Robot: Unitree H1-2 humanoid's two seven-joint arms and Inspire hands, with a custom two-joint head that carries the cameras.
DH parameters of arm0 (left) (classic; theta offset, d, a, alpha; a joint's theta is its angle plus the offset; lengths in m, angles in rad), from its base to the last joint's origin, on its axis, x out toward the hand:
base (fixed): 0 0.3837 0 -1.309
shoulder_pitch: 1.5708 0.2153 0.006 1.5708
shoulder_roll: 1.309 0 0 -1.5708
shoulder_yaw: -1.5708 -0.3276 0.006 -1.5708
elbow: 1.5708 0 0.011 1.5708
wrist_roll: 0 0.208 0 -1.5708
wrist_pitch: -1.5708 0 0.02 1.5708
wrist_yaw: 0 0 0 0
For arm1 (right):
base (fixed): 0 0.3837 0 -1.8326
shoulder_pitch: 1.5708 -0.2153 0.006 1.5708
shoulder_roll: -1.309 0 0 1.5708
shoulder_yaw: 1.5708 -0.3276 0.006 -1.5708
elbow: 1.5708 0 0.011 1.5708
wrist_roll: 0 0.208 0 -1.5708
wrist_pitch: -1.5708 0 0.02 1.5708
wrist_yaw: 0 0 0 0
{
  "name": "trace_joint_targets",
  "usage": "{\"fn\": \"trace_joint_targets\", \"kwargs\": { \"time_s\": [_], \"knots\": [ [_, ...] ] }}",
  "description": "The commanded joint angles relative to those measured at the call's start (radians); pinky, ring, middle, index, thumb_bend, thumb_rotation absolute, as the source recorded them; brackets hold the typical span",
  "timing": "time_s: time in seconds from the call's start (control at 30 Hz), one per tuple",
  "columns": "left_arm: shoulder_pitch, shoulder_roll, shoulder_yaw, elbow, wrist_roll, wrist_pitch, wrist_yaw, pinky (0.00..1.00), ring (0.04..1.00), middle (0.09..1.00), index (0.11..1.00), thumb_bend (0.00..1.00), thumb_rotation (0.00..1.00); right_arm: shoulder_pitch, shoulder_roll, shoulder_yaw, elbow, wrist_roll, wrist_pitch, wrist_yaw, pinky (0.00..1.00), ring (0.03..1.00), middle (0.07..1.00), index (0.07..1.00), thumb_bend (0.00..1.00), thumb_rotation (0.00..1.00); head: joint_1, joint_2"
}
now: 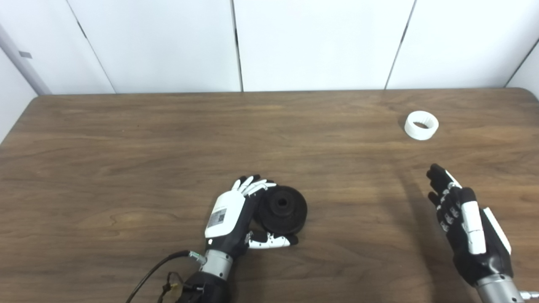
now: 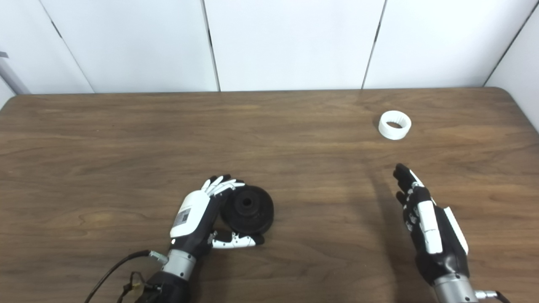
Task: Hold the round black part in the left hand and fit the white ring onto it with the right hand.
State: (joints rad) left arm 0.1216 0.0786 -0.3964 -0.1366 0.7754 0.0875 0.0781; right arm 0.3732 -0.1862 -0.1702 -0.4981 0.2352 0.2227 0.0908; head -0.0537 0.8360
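Observation:
The round black part [image 1: 283, 209] lies flat on the wooden table [image 1: 168, 139], its centre hub and hole facing up. My left hand [image 1: 236, 216] cups it from the left: the fingers [image 1: 252, 185] curl over its far rim and the thumb [image 1: 271, 241] lies along its near rim. The white ring [image 1: 421, 125] stands alone on the table at the far right, hole up. My right hand [image 1: 465, 223] hovers near the front right with fingers straight and apart, holding nothing, well short of the ring.
A black cable [image 1: 156, 269] trails from the left wrist toward the front edge. White wall panels [image 1: 320, 42] rise behind the table's far edge. The table's right rear corner [image 2: 501, 90] is rounded.

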Motion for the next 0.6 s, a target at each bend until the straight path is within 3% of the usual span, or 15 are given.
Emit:
{"fn": "trace_joint_targets", "kwargs": {
  "time_s": [0.0, 0.23, 0.57],
  "knots": [
    [0.039, -0.006, 0.003, 0.017, 0.010, 0.079, -0.049, 1.00, 0.958, 0.848, 0.485, 0.52, 0.06, -0.012, -0.006, -0.010, -0.032, 0.017, -0.035, 0.006, 1.00, 1.000, 0.950, 0.926, 0.68, 0.94, 0.001, 0.001],
    [0.040, -0.018, -0.013, -0.036, 0.050, 0.187, -0.112, 1.00, 0.960, 0.849, 0.484, 0.52, 0.05, -0.006, -0.012, -0.016, -0.032, 0.021, -0.038, 0.007, 1.00, 0.997, 0.950, 0.928, 0.67, 0.94, 0.001, 0.001],
    [0.039, -0.011, -0.016, -0.026, 0.064, 0.186, -0.101, 1.00, 0.957, 0.844, 0.484, 0.52, 0.06, -0.020, -0.009, -0.027, -0.066, 0.048, 0.003, -0.007, 1.00, 1.000, 0.969, 0.930, 0.69, 0.93, 0.001, 0.001]
  ]
}}
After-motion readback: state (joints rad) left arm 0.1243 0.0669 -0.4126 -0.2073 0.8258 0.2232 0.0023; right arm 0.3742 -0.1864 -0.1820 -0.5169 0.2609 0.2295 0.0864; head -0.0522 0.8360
